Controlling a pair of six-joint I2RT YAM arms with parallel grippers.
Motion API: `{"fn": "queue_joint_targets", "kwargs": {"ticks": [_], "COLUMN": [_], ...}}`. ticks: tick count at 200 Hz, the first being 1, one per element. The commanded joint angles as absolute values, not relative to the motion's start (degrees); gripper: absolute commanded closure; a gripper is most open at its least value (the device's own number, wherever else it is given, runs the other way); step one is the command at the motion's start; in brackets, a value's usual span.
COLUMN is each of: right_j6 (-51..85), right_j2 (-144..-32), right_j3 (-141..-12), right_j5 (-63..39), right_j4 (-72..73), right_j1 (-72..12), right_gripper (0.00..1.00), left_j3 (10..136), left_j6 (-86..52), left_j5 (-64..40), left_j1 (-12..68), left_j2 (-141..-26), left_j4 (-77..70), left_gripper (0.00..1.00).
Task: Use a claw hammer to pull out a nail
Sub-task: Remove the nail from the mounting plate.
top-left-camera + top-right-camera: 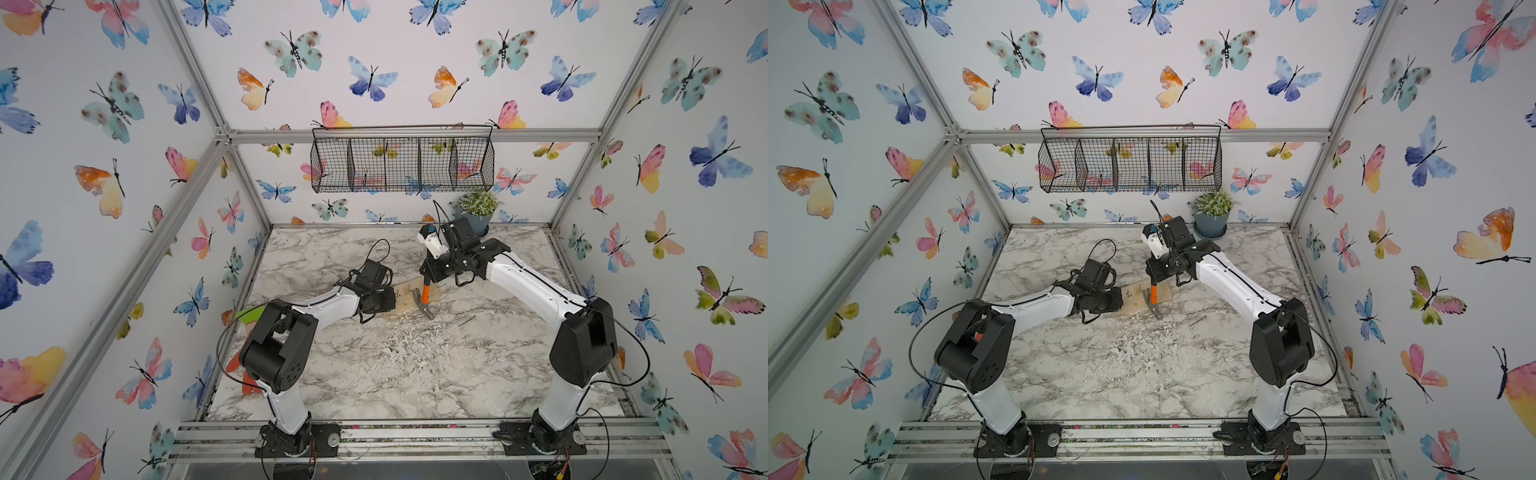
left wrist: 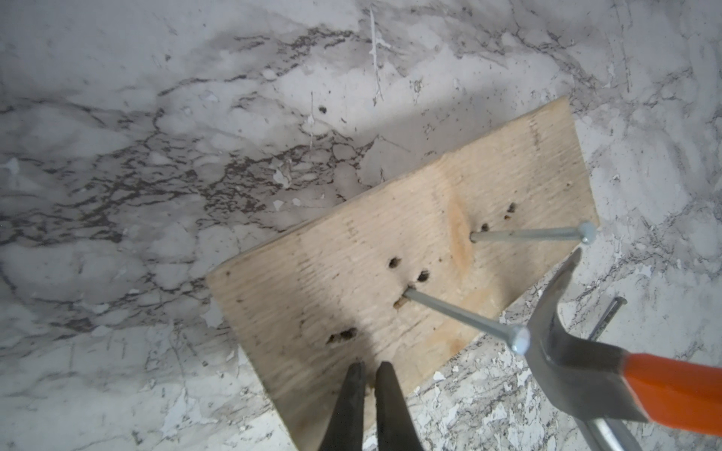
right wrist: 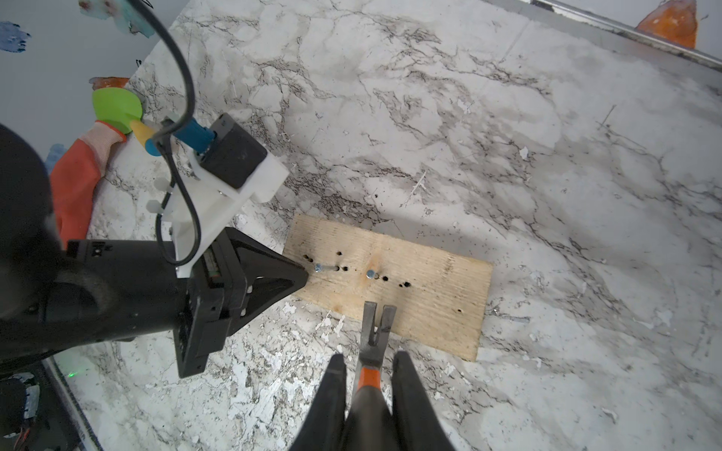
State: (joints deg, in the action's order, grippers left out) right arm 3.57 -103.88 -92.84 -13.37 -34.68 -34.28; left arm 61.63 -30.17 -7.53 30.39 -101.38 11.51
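We see the right gripper [image 3: 369,357] clamped on the claw hammer [image 3: 374,339] at its black handle. The forked claw lies over the edge of the wooden board [image 3: 433,308], short of the two nails [image 3: 369,274] standing in it. The left gripper [image 2: 371,368] has its jaws almost together and empty, tips over the board's end.

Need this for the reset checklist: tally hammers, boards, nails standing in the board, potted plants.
claw hammer: 1
wooden board: 1
standing nails: 2
potted plant: 1
Total: 5
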Motion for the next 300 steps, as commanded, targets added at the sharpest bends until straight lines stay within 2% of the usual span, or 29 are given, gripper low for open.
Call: {"fn": "queue_joint_targets", "kwargs": {"ticks": [1,127,223,300], "right_j6": [3.67,4.20,3.86,4.94], "right_j2": [-104.23,-109.42,-108.55,-103.81], "right_j3": [-96.63,-102.75,-101.21,-97.82], "right_j5": [-15.44,-14.69,-11.82,-11.05], "right_j4": [-33.05,-33.14,-25.45,-20.53], "right_j1": [-34.67,-35.50,-36.56,-36.74], "right_gripper": [0.97,0.97,0.97,0.97], "left_j3": [58.80,58.43,57.96,57.83], "left_j6": [-29.24,-29.06,-29.18,-29.19], "left_j5": [-3.87,-4.22,-4.31,-4.07], "left_j1": [30.17,30.15,30.16,30.15], "left_j2": [-105.74,-105.74,-105.88,-105.73], "left_j4": [20.21,19.74,19.45,19.52], "left_gripper": [0.89,0.89,0.89,0.89]}}
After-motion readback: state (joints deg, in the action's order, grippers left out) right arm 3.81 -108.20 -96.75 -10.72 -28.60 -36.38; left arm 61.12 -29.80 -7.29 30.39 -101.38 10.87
